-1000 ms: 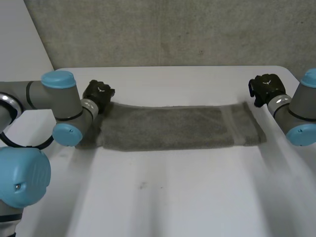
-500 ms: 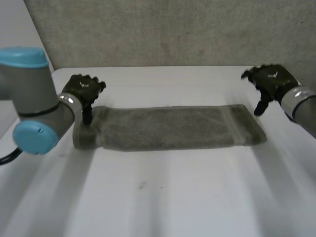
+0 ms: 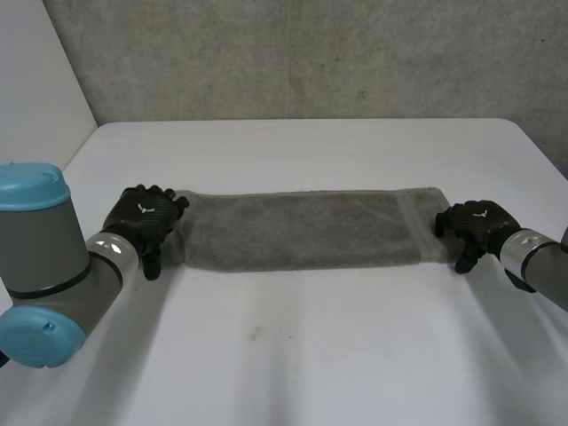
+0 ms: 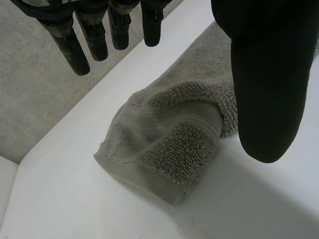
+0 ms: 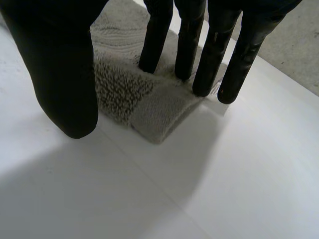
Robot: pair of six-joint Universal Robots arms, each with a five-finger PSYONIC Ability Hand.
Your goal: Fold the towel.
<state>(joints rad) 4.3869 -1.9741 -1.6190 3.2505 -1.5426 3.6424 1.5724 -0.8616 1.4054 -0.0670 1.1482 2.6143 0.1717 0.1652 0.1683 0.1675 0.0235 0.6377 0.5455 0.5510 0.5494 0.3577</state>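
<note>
- I see a white bench (image 3: 293, 355) before a rough grey wall (image 3: 311, 62).
- Left hand (image 3: 142, 222): fingers straight, gripping nothing, over the towel's rumpled left end.
- Grey towel (image 3: 302, 229) lies as a long strip across the bench.
- Right hand (image 3: 475, 226): unclenched, curled fingertips (image 5: 149, 62) resting on the right corner.

A white, smooth-topped table (image 3: 302, 151) with rounded far corners carries the whole scene, its bare surface stretching ahead of the left hand (image 3: 142, 222) and the right hand (image 3: 475, 226) and between them. Beyond both hands, behind the table's far edge, stands a rough, mottled grey wall (image 3: 311, 53) that looks like concrete. Outward of the left hand, a plain pale white wall panel (image 3: 35, 80) meets the grey one. The light falls soft and even on the matt tabletop.
</note>
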